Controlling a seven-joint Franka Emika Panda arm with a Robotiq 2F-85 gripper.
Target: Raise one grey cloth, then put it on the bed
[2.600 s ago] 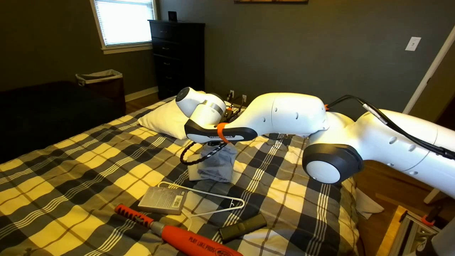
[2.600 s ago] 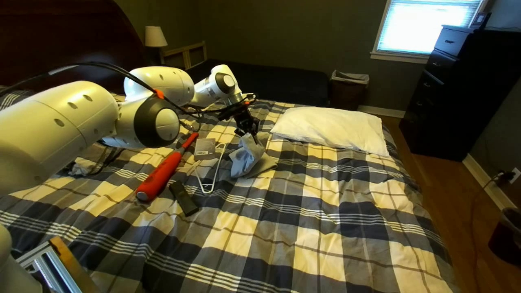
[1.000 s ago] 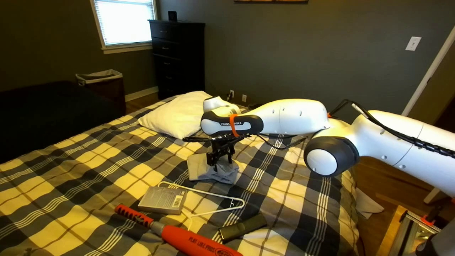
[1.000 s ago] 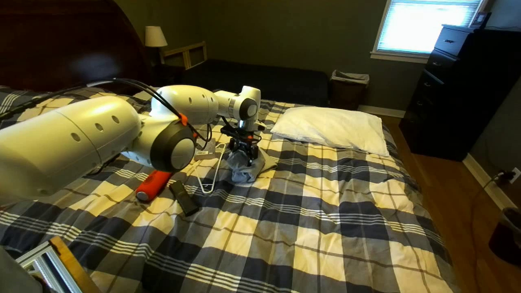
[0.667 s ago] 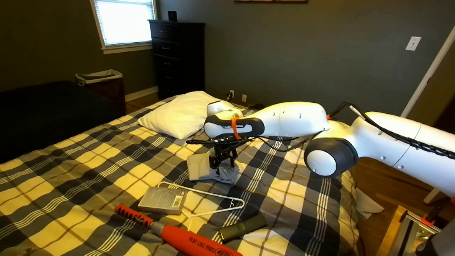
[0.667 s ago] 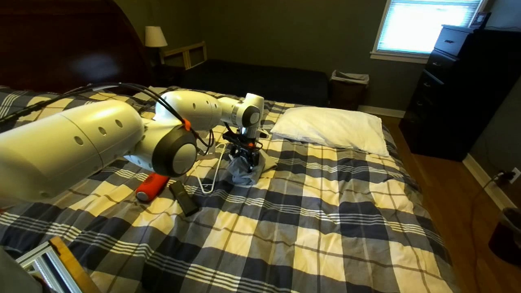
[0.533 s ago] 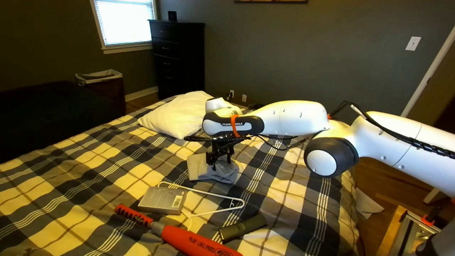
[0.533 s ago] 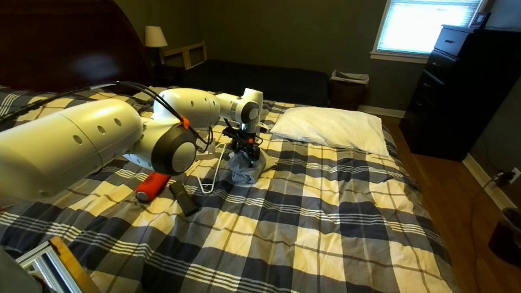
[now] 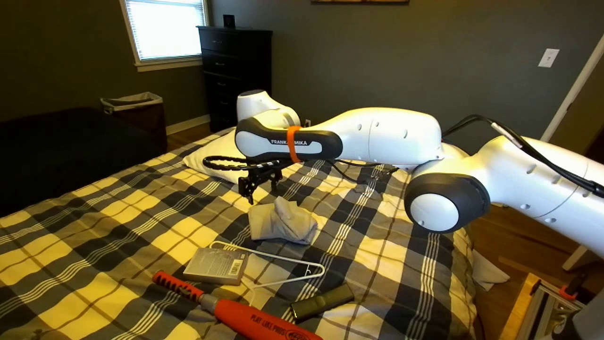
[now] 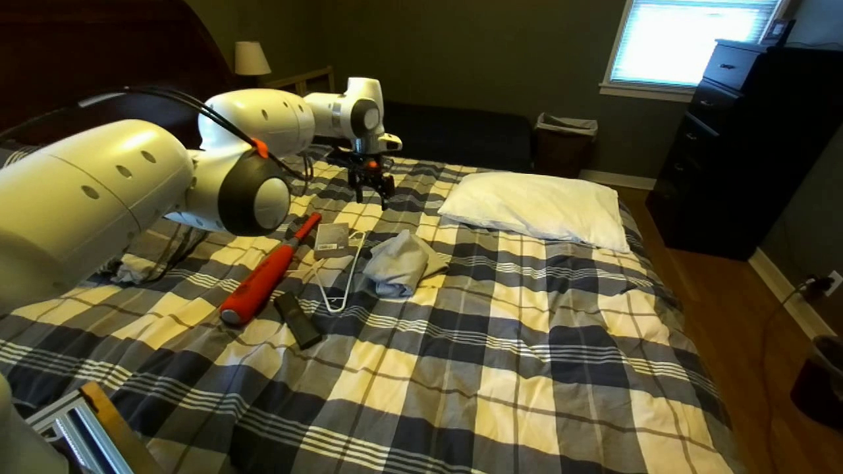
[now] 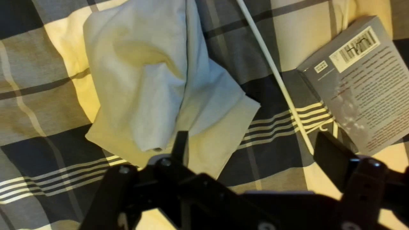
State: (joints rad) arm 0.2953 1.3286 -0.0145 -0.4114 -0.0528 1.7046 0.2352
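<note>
The rumpled grey cloth (image 9: 295, 225) lies on the plaid bed (image 9: 141, 231), loosely heaped with a raised fold. It rests partly over a flat, folded part of itself, whose corner sticks out. Above the bed, my gripper (image 9: 262, 194) hangs clear of the cloth, fingers pointing down and apart. In the wrist view, the rumpled cloth (image 11: 127, 67) fills the upper left. Nothing sits between the wide-spread jaws of the gripper (image 11: 250, 140) there; one finger overlaps the cloth's folded part (image 11: 211, 153) in the picture only.
Close to the cloth lie a white hanger (image 11: 281, 83) and a grey book (image 9: 216, 267). A red bat (image 9: 255, 321) and a dark oblong case (image 9: 323, 302) are farther off. The white pillow (image 10: 537, 210) lies towards the bed's far edge.
Earliest, the rumpled cloth hung raised from my gripper; it then came down onto the bed and was let go. Over the last half second the gripper rose and moved off it.
</note>
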